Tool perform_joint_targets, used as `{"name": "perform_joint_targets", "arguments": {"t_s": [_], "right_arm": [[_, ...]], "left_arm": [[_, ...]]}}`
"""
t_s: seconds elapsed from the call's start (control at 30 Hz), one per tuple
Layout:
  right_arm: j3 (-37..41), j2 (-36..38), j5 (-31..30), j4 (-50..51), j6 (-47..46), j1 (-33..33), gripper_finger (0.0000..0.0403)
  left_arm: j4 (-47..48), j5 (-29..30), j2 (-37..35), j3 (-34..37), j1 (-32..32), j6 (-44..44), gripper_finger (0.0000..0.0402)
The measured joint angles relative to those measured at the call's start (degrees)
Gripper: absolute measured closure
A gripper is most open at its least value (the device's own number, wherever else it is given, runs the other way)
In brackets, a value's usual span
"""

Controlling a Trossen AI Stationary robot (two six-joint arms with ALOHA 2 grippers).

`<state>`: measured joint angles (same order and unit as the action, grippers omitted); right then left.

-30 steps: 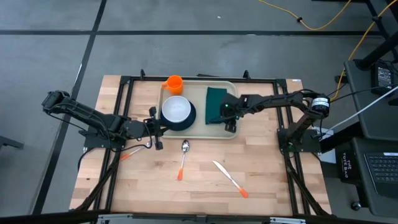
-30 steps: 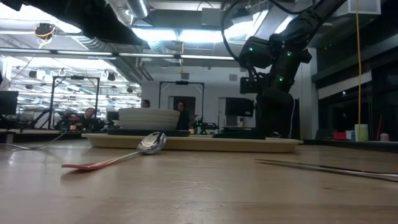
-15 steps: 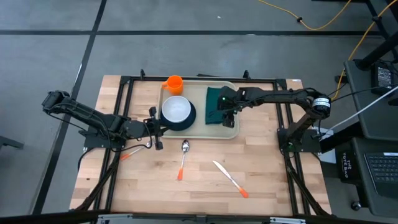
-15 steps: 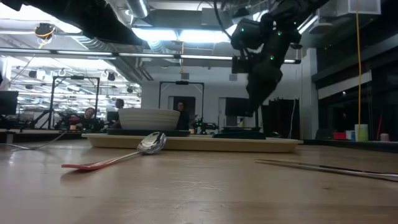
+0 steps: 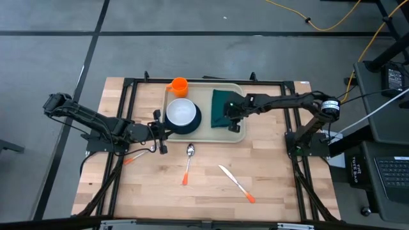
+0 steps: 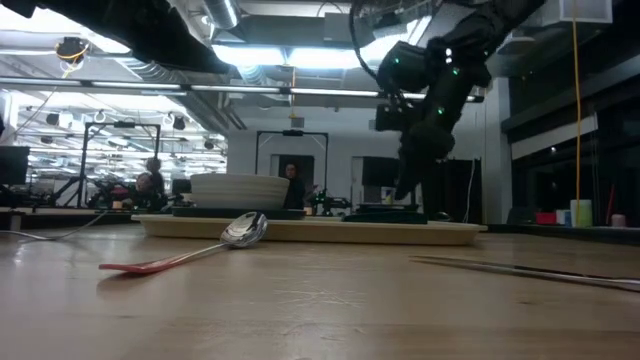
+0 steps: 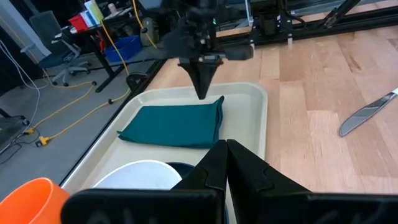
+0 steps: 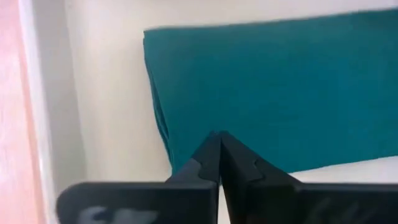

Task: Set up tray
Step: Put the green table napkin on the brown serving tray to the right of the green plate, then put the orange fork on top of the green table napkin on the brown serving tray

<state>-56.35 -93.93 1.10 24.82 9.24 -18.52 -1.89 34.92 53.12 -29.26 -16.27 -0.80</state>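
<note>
The cream tray lies at the table's far middle. A folded dark green napkin lies flat on its right half. A white bowl sits on a dark plate on its left half. My right gripper is shut and points steeply down, its tip just above the napkin's right edge, with nothing in it. My left gripper is shut at the tray's left rim beside the plate; its tips hold nothing.
An orange cup stands at the tray's far left corner. A spoon and a knife, both orange-handled, lie on the bare wood nearer the front edge. A fork lies under my left arm. People show in the room beyond.
My right gripper stood open and low on the napkin's near right part. It has risen clear of the napkin, swung a little toward the far edge and back, and shut on nothing. The napkin has stayed flat in place.
</note>
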Motion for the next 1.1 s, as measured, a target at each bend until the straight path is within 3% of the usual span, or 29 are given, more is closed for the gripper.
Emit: {"name": "perform_joint_targets", "arguments": {"t_s": [0.1,0.23,0.7,0.9,1.1], "right_arm": [[2.38,-0.04,0.09,-1.1,-0.22,0.01,0.0397],[4.5,-0.04,5.05,-4.44,-1.51,0.56,0.0399],[12.69,-0.02,4.97,-13.26,-3.16,1.7,0.0401],[10.75,0.61,5.02,-14.49,-2.91,1.9,0.0401],[5.13,5.99,4.98,-10.28,-0.72,1.9,0.0402]], "left_arm": [[-0.01,-0.01,0.0,0.0,0.0,0.0,0.0398],[-0.01,0.0,0.0,0.0,0.0,0.01,0.0398],[-0.02,-0.02,0.0,0.0,0.0,0.02,0.0398],[-0.02,0.0,0.0,0.0,0.0,0.02,0.0398],[-0.02,0.0,0.0,0.0,0.0,-1.03,0.0398]]}}
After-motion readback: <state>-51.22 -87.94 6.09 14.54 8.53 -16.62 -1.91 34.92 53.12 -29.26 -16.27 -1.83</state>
